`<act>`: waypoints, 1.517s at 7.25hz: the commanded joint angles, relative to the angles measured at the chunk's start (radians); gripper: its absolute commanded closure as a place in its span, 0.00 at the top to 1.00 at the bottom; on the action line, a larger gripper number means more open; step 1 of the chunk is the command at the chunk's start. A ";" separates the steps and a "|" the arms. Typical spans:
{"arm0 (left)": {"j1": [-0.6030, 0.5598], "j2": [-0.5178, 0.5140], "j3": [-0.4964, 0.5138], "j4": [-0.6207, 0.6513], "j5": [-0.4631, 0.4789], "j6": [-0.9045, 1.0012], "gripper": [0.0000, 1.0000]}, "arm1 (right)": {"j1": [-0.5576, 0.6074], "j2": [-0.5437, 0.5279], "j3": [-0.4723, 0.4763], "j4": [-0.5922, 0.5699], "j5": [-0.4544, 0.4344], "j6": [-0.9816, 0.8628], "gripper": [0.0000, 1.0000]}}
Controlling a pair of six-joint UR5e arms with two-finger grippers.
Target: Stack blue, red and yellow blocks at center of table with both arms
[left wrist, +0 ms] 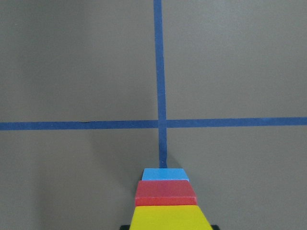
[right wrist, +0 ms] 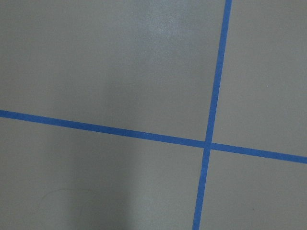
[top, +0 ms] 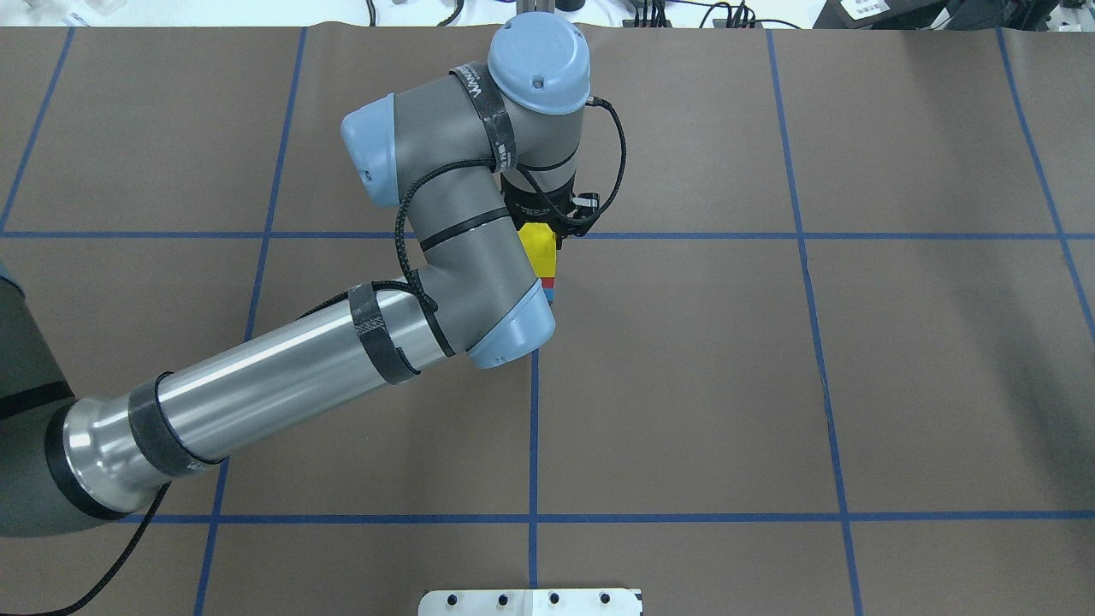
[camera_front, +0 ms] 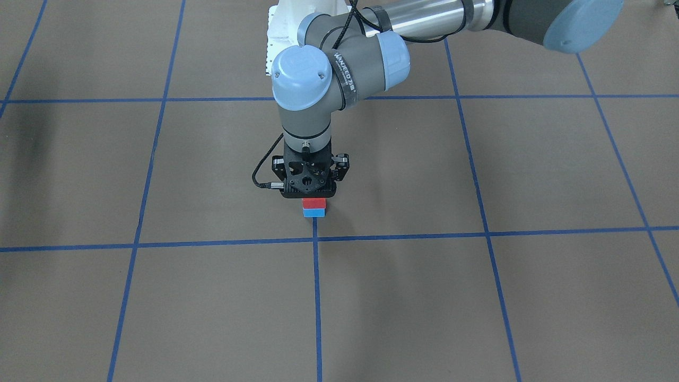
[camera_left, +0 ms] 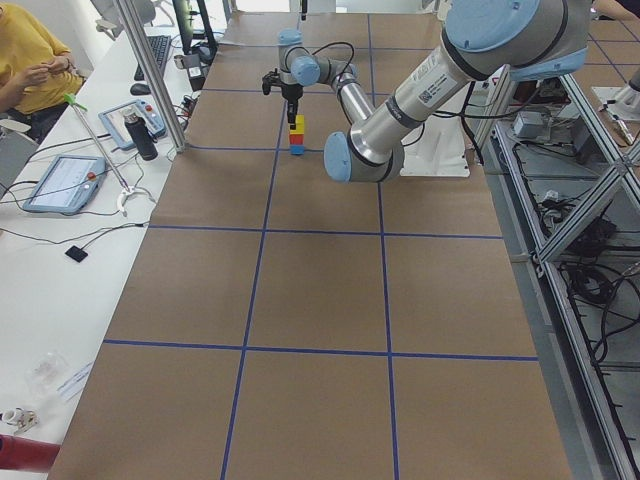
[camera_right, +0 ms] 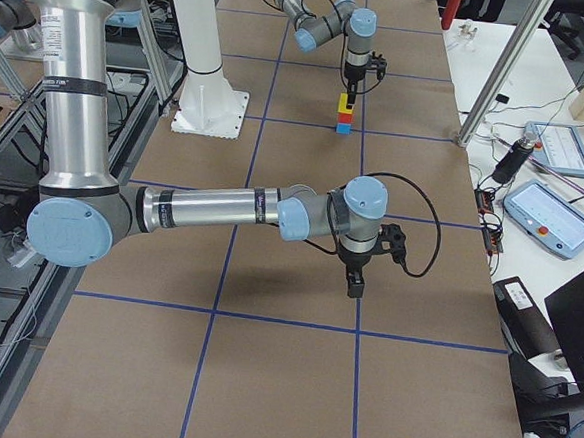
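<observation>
- Some writing shows, such as white letters on a black strap (camera_front: 346, 78) round the left arm's wrist joint, too small and curved to read with any surety.
- On the table (camera_front: 477, 297) the three blocks stand in one stack beside a crossing of the blue tape (camera_front: 317, 297), under the left gripper.
- Blue block (camera_front: 313, 213) is at the bottom, red block (camera_front: 313, 203) sits on it, and yellow block (top: 538, 248) is on top.
- Left gripper (camera_front: 312, 191) points straight down right over the stack, level with the yellow block's top.
- From the front, the gripper's black camera mount hides the yellow block and the fingertips; from overhead, the yellow block shows past the wrist.
- Neither wrist view shows any fingers, so whether the left gripper grips the yellow block or stands apart from it cannot be told.
- Right gripper (camera_right: 354, 283) shows only in the two side views, pointing down over bare table well apart from the stack; open or closed cannot be judged there.
- Its wrist camera sees only brown table and a tape crossing.
- A black cable (camera_front: 260, 170) loops out beside the left gripper.
- At the table's side a person in a yellow shirt (camera_left: 30, 60) sits, cut off by the picture's edge.
</observation>
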 commanded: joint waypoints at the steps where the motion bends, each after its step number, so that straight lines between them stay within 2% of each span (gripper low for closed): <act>1: 0.000 0.000 -0.013 0.001 0.007 0.003 1.00 | 0.000 0.000 -0.001 0.000 -0.001 -0.001 1.00; 3: -0.023 0.003 -0.077 0.014 0.004 0.014 1.00 | 0.000 0.000 -0.003 0.000 -0.001 -0.004 1.00; 4: -0.039 0.055 -0.144 0.037 0.002 0.052 1.00 | 0.000 -0.001 -0.004 0.000 -0.001 -0.007 1.00; 6: -0.141 0.295 -0.428 0.121 -0.007 0.293 1.00 | 0.000 -0.024 -0.010 0.000 -0.002 -0.006 1.00; 7: -0.236 0.437 -0.536 0.123 -0.095 0.458 1.00 | 0.000 -0.047 -0.027 0.000 -0.001 -0.007 1.00; 8: -0.366 0.559 -0.575 0.119 -0.213 0.633 1.00 | 0.001 -0.052 -0.045 0.000 -0.001 -0.009 1.00; 10: -0.555 0.767 -0.557 0.081 -0.236 0.954 1.00 | 0.009 -0.075 -0.055 0.000 -0.002 -0.010 1.00; 11: -0.636 0.838 -0.537 0.071 -0.239 1.051 1.00 | 0.037 -0.081 -0.053 0.002 -0.002 -0.013 1.00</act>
